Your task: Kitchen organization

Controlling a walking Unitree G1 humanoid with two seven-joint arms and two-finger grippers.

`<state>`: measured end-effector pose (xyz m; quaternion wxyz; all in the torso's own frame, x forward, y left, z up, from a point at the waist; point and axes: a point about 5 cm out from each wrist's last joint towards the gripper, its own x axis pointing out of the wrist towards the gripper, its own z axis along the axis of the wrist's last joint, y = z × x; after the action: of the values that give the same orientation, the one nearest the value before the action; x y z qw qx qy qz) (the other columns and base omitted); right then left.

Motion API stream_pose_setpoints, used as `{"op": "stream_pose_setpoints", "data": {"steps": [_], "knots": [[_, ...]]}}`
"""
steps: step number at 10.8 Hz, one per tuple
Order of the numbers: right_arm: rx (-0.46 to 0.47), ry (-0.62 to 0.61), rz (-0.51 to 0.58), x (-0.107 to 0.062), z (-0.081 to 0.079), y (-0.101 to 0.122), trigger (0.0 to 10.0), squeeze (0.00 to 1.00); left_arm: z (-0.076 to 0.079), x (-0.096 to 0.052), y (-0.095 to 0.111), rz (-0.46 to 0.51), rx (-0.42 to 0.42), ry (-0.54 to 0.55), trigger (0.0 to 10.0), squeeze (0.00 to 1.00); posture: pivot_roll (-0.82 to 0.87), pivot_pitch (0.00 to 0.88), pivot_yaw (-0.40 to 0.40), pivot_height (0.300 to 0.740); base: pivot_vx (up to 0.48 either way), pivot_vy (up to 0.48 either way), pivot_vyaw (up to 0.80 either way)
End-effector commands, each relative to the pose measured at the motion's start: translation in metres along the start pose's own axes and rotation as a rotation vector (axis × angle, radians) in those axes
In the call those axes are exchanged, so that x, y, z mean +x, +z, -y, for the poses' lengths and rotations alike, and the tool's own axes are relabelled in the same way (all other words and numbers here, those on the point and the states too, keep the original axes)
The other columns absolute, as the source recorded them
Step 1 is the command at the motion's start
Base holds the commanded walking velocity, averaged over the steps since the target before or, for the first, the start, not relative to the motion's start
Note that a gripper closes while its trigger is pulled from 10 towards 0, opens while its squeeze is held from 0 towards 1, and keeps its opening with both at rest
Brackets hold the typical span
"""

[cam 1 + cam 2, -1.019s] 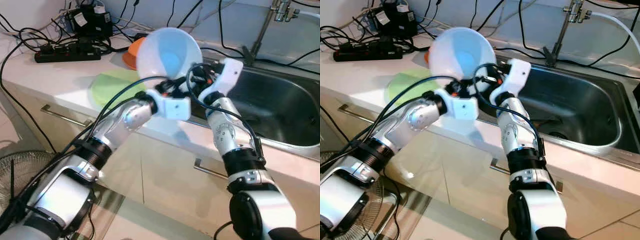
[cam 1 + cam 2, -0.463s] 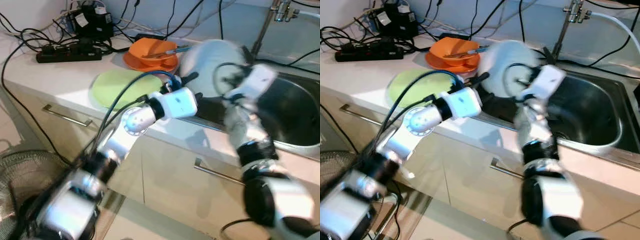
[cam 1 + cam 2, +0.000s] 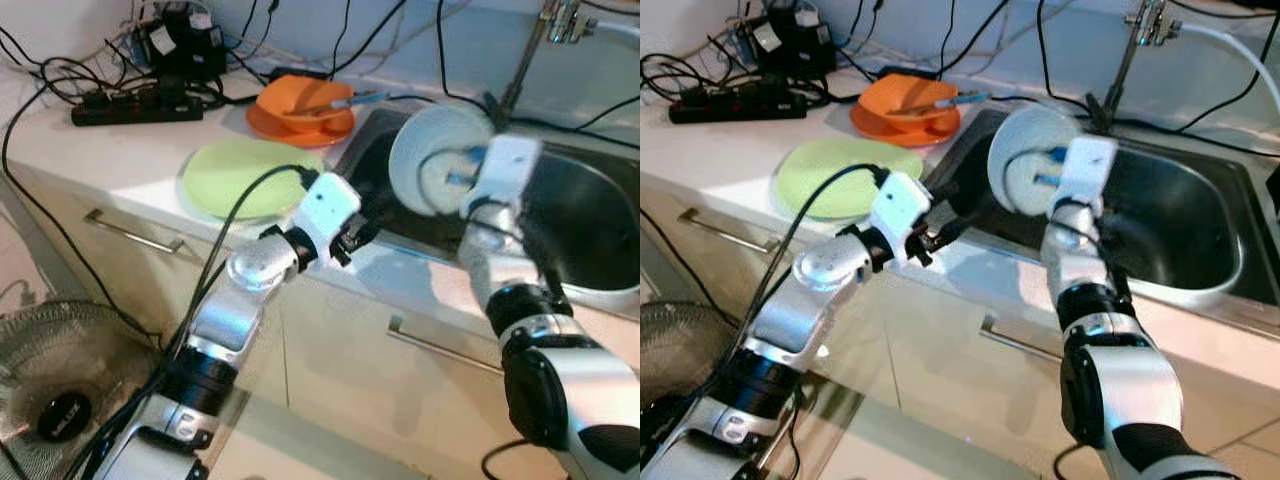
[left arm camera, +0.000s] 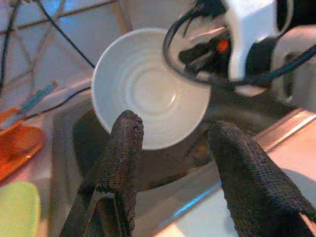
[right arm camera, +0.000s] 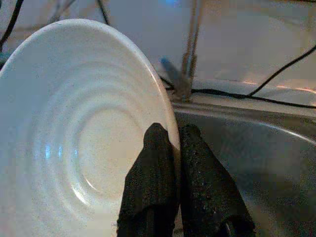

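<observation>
One white bowl (image 3: 432, 158) is held tilted above the steel sink (image 3: 580, 215) by the right pincer (image 3: 478, 178), seen from the head views. On the surface (image 3: 100, 150) one green plate (image 3: 245, 175) lies flat, and one orange bowl (image 3: 300, 105) holding a utensil is set on an orange plate. The left pincer (image 3: 362, 228) is kept at the sink's edge

In the left wrist view its fingers (image 4: 121, 163) are spread, nothing between them

In the right wrist view the bowl's rim is pinched by the fingers (image 5: 158, 177)
</observation>
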<state>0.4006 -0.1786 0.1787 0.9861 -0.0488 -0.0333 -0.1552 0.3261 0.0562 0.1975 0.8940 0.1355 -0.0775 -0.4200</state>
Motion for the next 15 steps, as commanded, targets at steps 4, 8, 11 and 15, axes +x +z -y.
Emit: {"op": "stream_pose_setpoints", "data": {"steps": [4,8,11,15], "knots": [[-0.175,0.058,0.017,-0.004,-0.010,-0.006,10.0,0.00,0.015,-0.014,-0.001,-0.112,-0.172,-0.050,10.0,0.00,0.30,0.003,-0.039,0.740,0.000,0.000,0.00],[-0.196,0.098,-0.060,-0.012,-0.015,-0.027,10.0,0.00,0.015,-0.022,-0.012,-0.247,-0.235,0.023,10.0,0.00,0.31,0.037,-0.040,0.740,0.000,0.000,0.00],[-0.171,0.142,-0.136,-0.017,-0.018,-0.040,10.0,0.00,0.012,-0.025,-0.014,-0.289,-0.249,0.068,10.0,0.00,0.31,0.040,-0.046,0.740,0.000,0.000,0.00],[-0.127,0.202,-0.198,-0.022,-0.026,-0.048,10.0,1.00,0.010,-0.027,-0.014,-0.308,-0.248,0.090,10.0,0.00,0.32,0.040,-0.045,0.740,0.000,0.000,0.00]]}}
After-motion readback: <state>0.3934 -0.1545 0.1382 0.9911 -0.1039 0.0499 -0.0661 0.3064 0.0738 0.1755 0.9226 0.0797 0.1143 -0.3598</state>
